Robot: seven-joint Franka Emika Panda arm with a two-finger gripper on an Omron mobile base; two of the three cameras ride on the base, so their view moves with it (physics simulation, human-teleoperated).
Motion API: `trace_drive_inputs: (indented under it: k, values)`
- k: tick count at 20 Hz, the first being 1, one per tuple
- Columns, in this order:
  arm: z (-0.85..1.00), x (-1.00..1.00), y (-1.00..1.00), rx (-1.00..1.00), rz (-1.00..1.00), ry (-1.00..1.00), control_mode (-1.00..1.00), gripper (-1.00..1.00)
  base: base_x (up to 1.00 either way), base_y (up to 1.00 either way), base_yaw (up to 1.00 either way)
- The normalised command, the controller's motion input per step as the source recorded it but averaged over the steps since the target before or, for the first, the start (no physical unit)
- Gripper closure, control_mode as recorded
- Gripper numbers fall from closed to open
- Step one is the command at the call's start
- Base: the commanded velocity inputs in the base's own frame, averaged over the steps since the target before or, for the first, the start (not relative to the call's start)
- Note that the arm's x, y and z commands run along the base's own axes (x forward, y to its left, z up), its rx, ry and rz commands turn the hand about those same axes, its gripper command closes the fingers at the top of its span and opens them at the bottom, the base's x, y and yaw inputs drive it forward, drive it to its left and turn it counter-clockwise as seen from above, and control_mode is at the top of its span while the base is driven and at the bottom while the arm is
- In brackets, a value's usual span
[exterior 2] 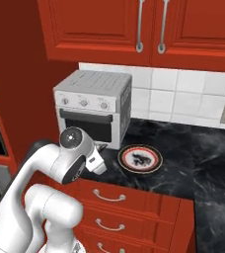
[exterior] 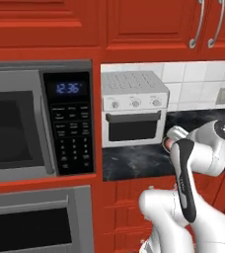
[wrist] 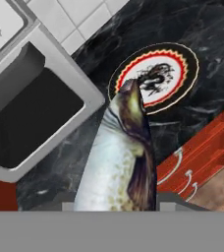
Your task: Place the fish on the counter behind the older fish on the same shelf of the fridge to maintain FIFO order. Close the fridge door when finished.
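In the hand view the fish (wrist: 121, 162) fills the middle: a slim body with a dark back and fins and a paler flank. It rises from between my gripper (wrist: 115, 204) and its head points toward the plate. The gripper is shut on the fish and holds it above the black marble counter (wrist: 207, 113). From the base cameras the gripper (exterior 2: 98, 160) hangs over the counter's front edge (exterior 2: 203, 148), just in front of the toaster oven. The left base view has the gripper (exterior: 169, 143) at the same spot. The fridge, its door, its shelf and the older fish are out of view.
A round plate (exterior 2: 156, 157) with a red-and-black pattern lies on the counter right of the gripper. The white toaster oven (exterior 2: 92, 106) stands at the back left. Red drawers (exterior 2: 114, 197) sit below, red cabinets above. A microwave (exterior: 35, 123) and built-in oven (exterior: 35, 222) are to the left.
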Motion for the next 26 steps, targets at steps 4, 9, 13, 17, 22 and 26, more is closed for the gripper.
trace_drive_inputs:
  k: [4,9,13,17,22,26]
  values:
    - [0.00,0.00,0.00,0.00,0.00,0.00,1.00,1.00,-0.96,0.00,0.23]
    - [0.00,0.00,0.00,0.00,0.00,0.00,1.00,1.00,-1.00,-0.02,0.25]
    - [0.00,0.00,0.00,0.00,0.00,0.00,1.00,1.00,-0.94,-0.04,0.26]
    - [0.00,0.00,0.00,0.00,0.00,0.00,1.00,1.00,-0.82,-0.13,0.28]
    - [0.00,0.00,0.00,0.00,0.00,0.00,1.00,1.00,-0.32,0.25,0.33]
    - [0.00,0.00,0.00,0.00,0.00,0.00,1.00,1.00,-0.06,0.60,0.40]
